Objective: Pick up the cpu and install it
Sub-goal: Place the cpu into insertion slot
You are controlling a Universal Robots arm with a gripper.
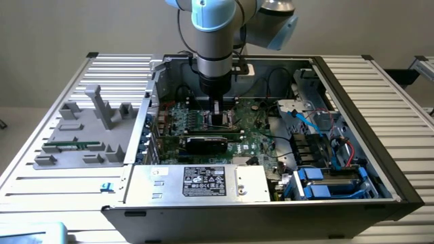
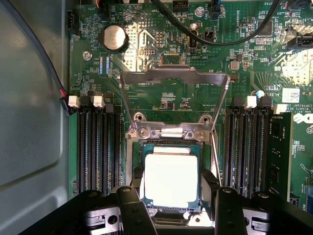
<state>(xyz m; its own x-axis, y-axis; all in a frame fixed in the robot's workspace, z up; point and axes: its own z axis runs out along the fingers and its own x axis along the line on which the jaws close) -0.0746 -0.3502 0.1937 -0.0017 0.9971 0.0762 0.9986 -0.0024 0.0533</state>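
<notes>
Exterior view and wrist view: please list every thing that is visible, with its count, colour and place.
table: one, white, under everything.
case: one, dark, open, on the table.
motherboard: one, green, inside the case.
cpu: one, silver-topped, at the socket.
graphics card: one, black, beside the socket.
holder: one, grey, exterior view's left of the case.
memory stick: one, green, on the holder.
arm: one, silver-blue, reaching into the case.
tool: one, black, over the cpu.

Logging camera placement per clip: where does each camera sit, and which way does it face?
Exterior view: raised beside the open computer case, looking down into it; the arm and tool show.
Wrist view: on the wrist, looking down at the cpu; the tool's black body shows.
Shared: the motherboard and the tool.
</notes>
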